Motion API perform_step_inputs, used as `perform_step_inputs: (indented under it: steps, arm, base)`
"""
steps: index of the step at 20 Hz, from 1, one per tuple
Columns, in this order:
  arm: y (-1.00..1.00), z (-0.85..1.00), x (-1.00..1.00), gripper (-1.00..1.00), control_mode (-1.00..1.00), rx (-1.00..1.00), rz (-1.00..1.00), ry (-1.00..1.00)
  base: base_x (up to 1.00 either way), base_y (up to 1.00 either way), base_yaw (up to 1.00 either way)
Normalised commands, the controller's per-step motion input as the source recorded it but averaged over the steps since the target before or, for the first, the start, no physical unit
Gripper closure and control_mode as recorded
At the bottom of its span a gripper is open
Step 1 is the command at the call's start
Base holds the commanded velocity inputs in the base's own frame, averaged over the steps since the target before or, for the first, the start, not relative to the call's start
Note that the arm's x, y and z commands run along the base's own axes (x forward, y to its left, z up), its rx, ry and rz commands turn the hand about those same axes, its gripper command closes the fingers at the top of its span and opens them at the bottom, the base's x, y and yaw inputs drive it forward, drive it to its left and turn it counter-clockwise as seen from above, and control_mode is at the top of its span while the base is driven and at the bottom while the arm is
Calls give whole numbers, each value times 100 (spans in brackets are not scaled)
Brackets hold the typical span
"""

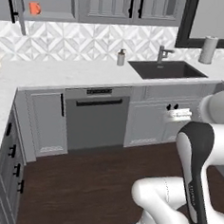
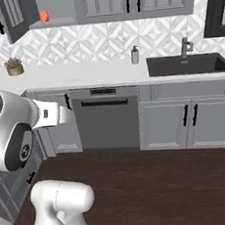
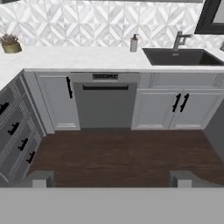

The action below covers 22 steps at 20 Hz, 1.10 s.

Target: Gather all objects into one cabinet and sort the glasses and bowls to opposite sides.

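While the orange mug (image 2: 44,16) sits high at far left inside an upper cabinet with its door (image 2: 11,17) swung aside, ready to be fetched, the succulent (image 2: 14,66) marks the counter corner, then dishwasher (image 3: 105,103), soap bottle (image 3: 134,43) and sink (image 3: 181,57). Gripper (image 3: 111,178) hangs wide open over the floor, empty. No legible writing anywhere.

Grey panelled cabinets (image 3: 157,105) and a dishwasher (image 3: 105,103) under a white countertop (image 3: 78,59); dark wood floor (image 3: 127,155); sink (image 3: 181,57) at two o'clock.
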Motion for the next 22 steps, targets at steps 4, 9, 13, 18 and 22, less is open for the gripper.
perform_step_inputs:
  steps: [4,9,13,18,22]
  arm:
    - [0,0,0,-100,100,0,0,0]
    - [0,0,0,-100,100,0,0,0]
    - [0,0,0,-100,100,0,0,0]
    - [0,0,0,-100,100,0,0,0]
    - [0,0,0,-100,100,0,0,0]
  base:
    - [88,33,-3]
    - [78,45,-2]
    - [63,61,-1]
    - [57,55,-5]
    - [63,19,-9]
